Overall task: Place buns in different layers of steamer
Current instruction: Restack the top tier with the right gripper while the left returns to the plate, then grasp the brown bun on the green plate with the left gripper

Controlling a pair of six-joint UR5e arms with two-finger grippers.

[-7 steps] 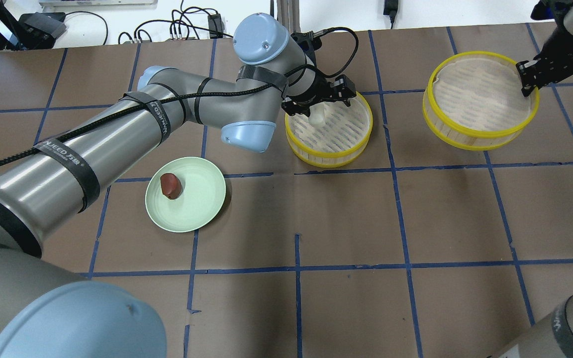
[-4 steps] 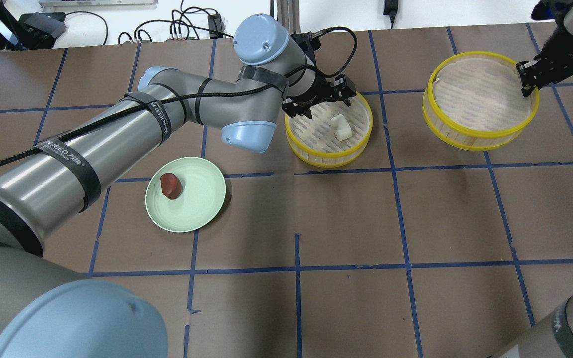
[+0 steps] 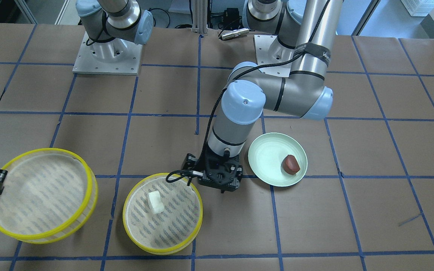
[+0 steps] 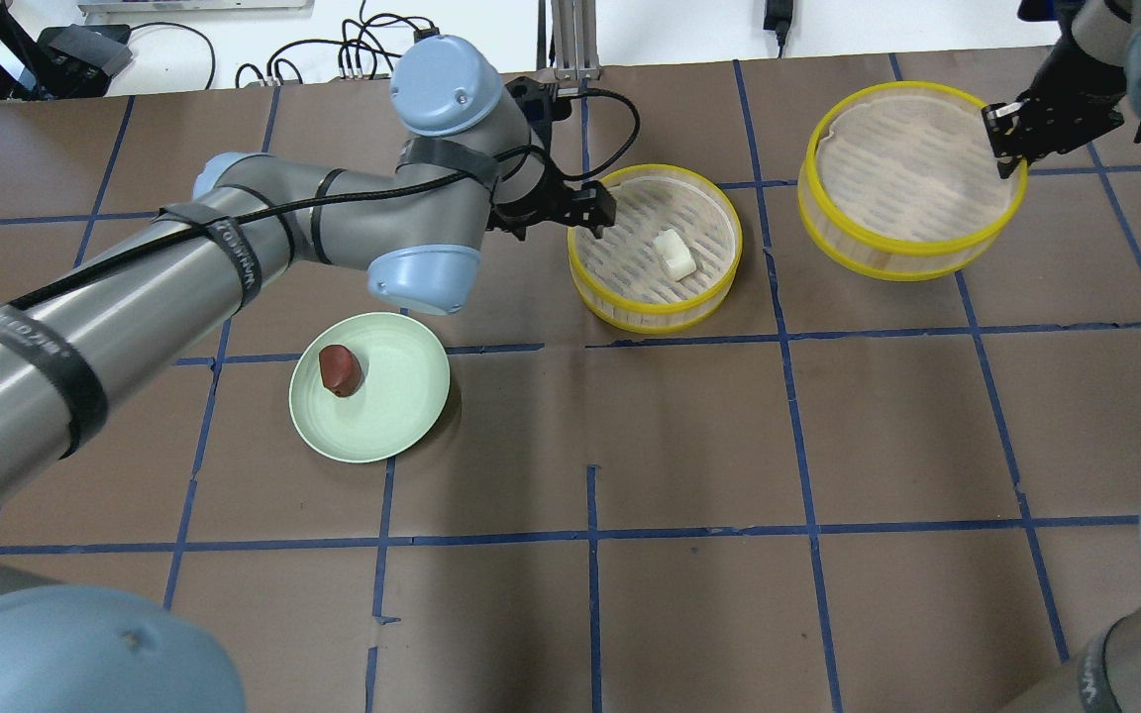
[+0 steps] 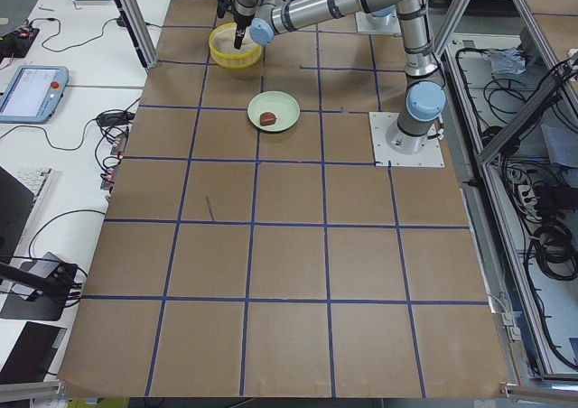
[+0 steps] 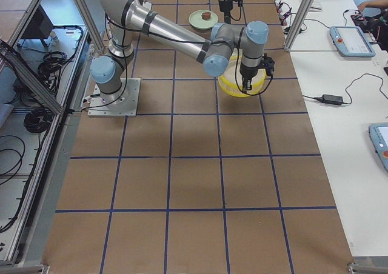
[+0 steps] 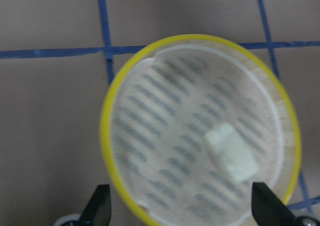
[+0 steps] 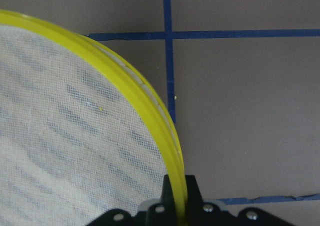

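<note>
The off-white bun [image 4: 674, 254] lies loose in the middle steamer tray [image 4: 655, 317], also in the front view [image 3: 155, 201] and the left wrist view [image 7: 231, 152]. My left gripper [image 4: 585, 208] is open and empty, just off that tray's left rim; its fingertips [image 7: 100, 206] stand wide apart. The reddish-brown bun [image 4: 339, 368] sits on the pale green plate [image 4: 402, 436]. My right gripper [image 4: 1008, 147] is shut on the rim of a second, empty steamer tray [image 4: 887, 248] at the far right, and holds it slightly raised and tilted. The right wrist view shows the jaws pinching the yellow rim [image 8: 145, 91].
Brown paper with a blue tape grid covers the table [image 4: 689, 446]. The plate lies near-left of the middle tray. Cables and power bricks [image 4: 372, 50] lie beyond the far edge. My left forearm [image 4: 234, 248] spans the left half.
The left gripper let go of the off-white bun into the middle tray, then drew back to the left off the tray. The right gripper carried its tray left and farther away.
</note>
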